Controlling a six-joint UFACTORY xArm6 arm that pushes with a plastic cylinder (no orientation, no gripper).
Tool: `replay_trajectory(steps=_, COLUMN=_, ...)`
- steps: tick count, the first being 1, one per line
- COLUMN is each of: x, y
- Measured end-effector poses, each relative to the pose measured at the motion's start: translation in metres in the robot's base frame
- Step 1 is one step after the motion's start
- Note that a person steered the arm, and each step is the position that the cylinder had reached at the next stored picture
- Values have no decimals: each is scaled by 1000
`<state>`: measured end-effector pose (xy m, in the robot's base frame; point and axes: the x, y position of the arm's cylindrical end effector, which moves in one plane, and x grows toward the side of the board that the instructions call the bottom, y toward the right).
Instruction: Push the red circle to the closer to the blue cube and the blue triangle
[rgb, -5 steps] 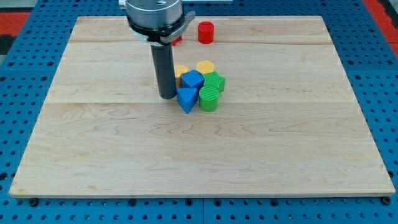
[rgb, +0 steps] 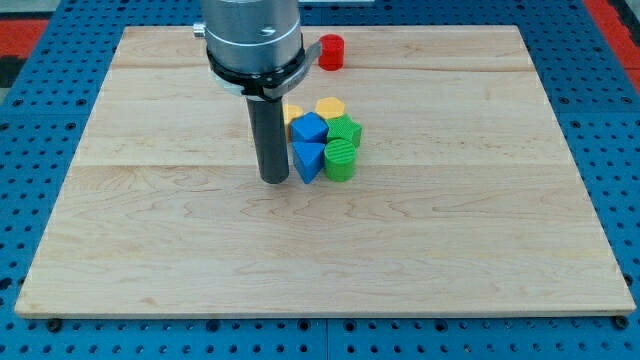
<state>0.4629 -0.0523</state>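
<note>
Contact should be made at the red circle's view-top edge; my tip, a jawless end effector holding nothing, is seen beside the blue triangle.

No text, label, brand, number or sign can be read anywhere: none on the wooden surface, none on the coloured blocks (their faces show only plain colour or ribbing), and none on the arm's grey housing.
</note>
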Motion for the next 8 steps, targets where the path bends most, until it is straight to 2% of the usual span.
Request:
replay_trajectory(steps=6, x=2, y=3)
replay_trajectory(steps=7, x=1, y=-49)
replay_trajectory(steps=8, x=-34, y=-111)
